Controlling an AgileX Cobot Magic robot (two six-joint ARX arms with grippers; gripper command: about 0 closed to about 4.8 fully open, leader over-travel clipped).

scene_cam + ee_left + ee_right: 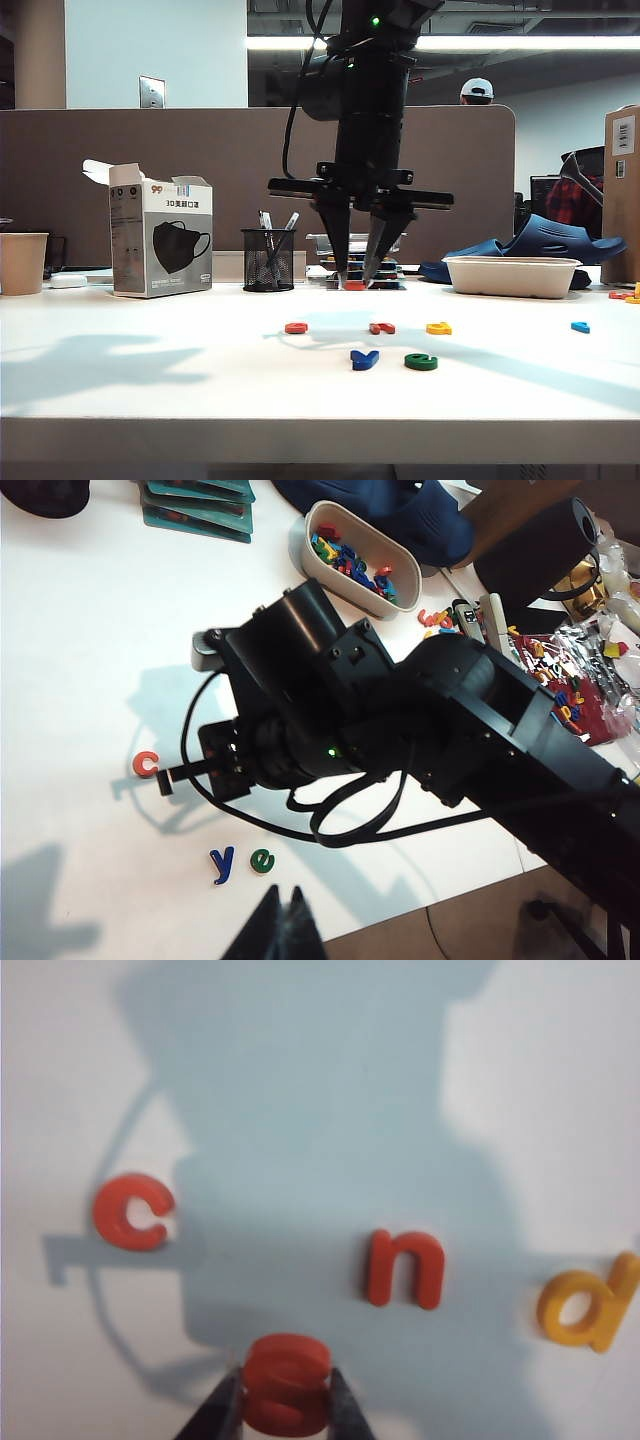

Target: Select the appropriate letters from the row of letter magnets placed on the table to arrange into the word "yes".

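Observation:
My right gripper (355, 278) hangs above the white table (150, 380), behind the row, shut on the red-orange s (287, 1385), which is lifted off the surface. In the row lie a red c (132, 1211), a red n (403, 1268), a yellow d (590, 1303) and a light blue letter (580, 326). Nearer the front edge, the dark blue y (364, 358) and green e (421, 361) lie side by side. My left gripper (285, 905) is held high, away from the y (222, 863) and e (262, 860), fingers together, holding nothing.
A mask box (160, 240), a mesh pen cup (268, 260) and a paper cup (22, 262) stand at the back left. A white tray (511, 275) of spare letters and blue slippers (540, 240) are at the back right.

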